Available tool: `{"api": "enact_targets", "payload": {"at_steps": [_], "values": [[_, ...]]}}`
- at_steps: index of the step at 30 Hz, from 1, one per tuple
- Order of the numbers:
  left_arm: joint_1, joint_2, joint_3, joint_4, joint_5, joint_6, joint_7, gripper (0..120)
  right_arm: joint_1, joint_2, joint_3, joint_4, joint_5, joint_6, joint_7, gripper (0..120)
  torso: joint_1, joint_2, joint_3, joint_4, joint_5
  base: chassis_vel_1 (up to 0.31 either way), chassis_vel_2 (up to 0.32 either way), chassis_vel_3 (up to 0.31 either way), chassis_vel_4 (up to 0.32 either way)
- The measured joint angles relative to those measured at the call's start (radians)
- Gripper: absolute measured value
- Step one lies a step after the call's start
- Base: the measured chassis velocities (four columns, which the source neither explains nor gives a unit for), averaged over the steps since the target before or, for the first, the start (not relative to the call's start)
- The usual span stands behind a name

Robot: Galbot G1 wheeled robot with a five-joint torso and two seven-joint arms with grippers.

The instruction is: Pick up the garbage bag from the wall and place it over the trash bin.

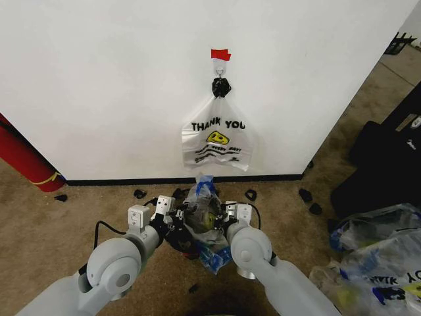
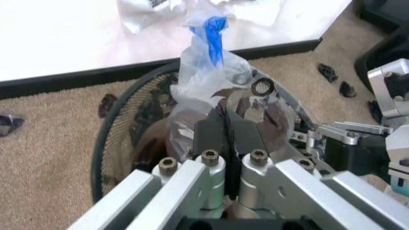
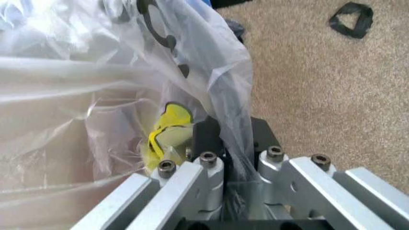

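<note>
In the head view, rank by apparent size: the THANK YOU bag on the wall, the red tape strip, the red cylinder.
1. THANK YOU bag, largest.
2. Red cylinder, though the picture's edge cuts it off, so unsure.
3. Red tape strip, clearly smallest.

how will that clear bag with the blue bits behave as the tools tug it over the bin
The garbage bag looks thin and crinkled, so it's probably floppy and very light. Pinched in the right tool, its glossy film might slip. The trash bin could shift.
</note>
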Motion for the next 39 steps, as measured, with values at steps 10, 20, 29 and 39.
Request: {"api": "enact_targets", "payload": {"at_steps": [10,20,29,39], "values": [[0.016,0.029,-0.024,0.007,-0.016,0.003,-0.004,0,-0.078,-0.005,0.103,0.069,-0.012,0.055,-0.074,1,0.000,0.000,0.000,0.0001,-0.0001,0.000,0.000,0.000,0.000],[-0.016,0.059,-0.031,0.061,-0.039,-0.001,-0.001,0,-0.203,-0.033,0.219,0.154,-0.019,0.094,-0.199,1,0.000,0.000,0.000,-0.0001,-0.0001,0.000,0.000,0.000,0.000],[-0.024,0.091,-0.042,0.069,-0.060,-0.006,0.013,0,-0.270,-0.033,0.282,0.181,-0.029,0.097,-0.233,1,0.000,0.000,0.000,0.0000,0.0001,0.000,0.000,0.000,0.000],[-0.016,0.089,-0.036,0.157,-0.067,-0.029,0.044,0,-0.294,-0.030,0.332,0.227,0.015,0.097,-0.250,1,0.000,0.000,0.000,0.0002,-0.0001,0.000,0.000,0.000,0.000]]}}
